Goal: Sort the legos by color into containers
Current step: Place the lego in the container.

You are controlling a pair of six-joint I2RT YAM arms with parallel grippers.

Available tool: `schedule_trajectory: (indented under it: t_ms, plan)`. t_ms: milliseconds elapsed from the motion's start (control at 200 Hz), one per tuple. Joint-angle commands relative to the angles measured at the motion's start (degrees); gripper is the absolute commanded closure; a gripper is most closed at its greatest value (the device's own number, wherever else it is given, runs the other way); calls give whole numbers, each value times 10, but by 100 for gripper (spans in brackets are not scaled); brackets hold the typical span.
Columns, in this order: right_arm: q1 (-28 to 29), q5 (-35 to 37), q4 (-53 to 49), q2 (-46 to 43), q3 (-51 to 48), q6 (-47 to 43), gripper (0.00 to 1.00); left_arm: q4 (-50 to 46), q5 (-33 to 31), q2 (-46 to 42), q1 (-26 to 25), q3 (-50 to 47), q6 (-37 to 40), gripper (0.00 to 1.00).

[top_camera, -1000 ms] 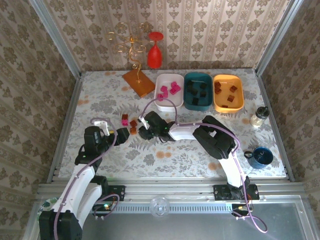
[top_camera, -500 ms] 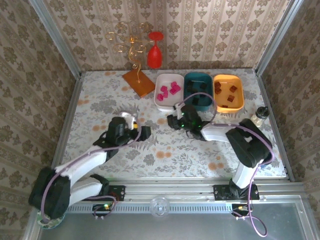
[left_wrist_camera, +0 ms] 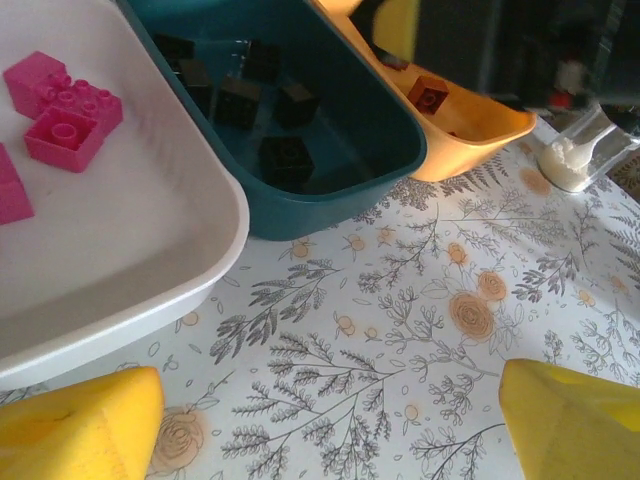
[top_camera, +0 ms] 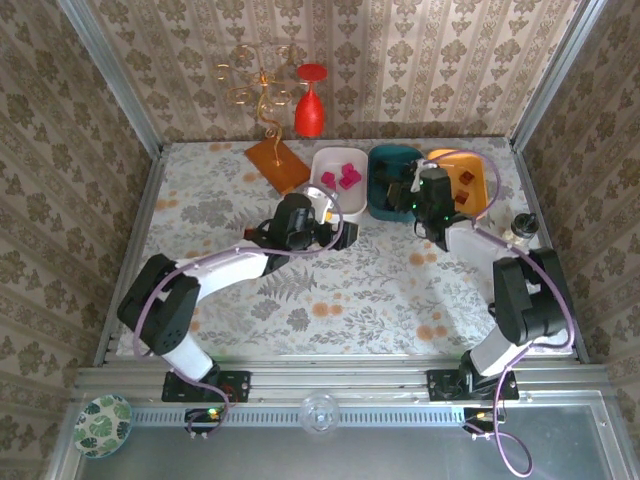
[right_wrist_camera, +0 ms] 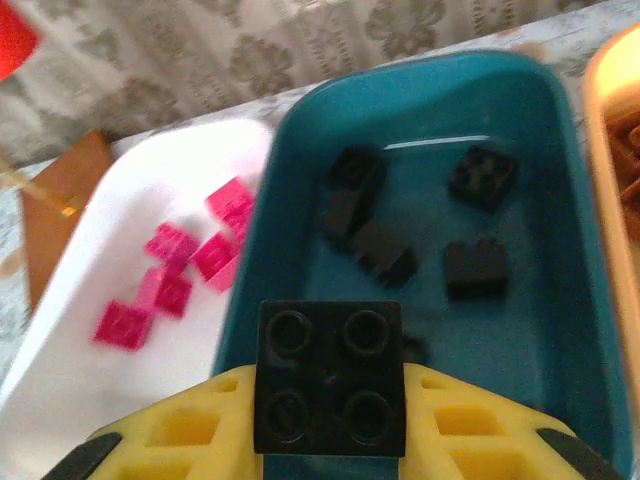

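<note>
The left gripper (top_camera: 338,236) is seen hovering well above the flowered table (top_camera: 300,300) just in front of the white tray (left_wrist_camera: 130,230), its yellow fingers (left_wrist_camera: 80,430) spread wide with nothing between them. Pink legos (left_wrist_camera: 65,110) are gathered in that tray. In the dark teal tray (left_wrist_camera: 330,190) beside it, black legos (right_wrist_camera: 480,175) are scattered. The right gripper (top_camera: 403,192) is held above the teal tray's near end, clamped narrowly on a black lego (right_wrist_camera: 330,375), studs facing the wrist camera. Farthest right, brownish orange legos (left_wrist_camera: 428,92) are contained in the orange-yellow tray (left_wrist_camera: 480,135).
</note>
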Motion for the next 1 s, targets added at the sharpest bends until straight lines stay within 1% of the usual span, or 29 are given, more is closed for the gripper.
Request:
schedule_trajectory:
  t_ms: [0, 150, 260, 415, 505, 645, 780, 880, 995]
  plan:
    - [3, 9, -80, 67, 77, 7, 68, 9, 23, 13, -4, 32, 1, 12]
    - [4, -14, -134, 146, 177, 12, 68, -3, 23, 39, -4, 62, 7, 12]
    - [5, -25, -163, 184, 218, 20, 67, -11, 24, 60, -4, 84, 7, 12]
    - [6, -34, -165, 203, 222, 29, 59, -16, 21, 83, 0, 109, 3, 12]
    - [5, -34, -167, 200, 217, 28, 51, -13, 23, 90, 4, 117, -5, 11]
    - [4, -36, -167, 161, 202, 20, 39, -10, 30, 81, 15, 116, -12, 11]
    - [5, -39, -148, 96, 160, 17, 33, -14, 32, 48, 34, 89, -17, 11]
    - [15, -56, -111, 36, 107, 17, 30, -13, 28, -2, 59, 39, -19, 11]
    - [61, -52, -85, -24, 58, -11, 27, -21, 10, -82, 103, -43, -22, 10]
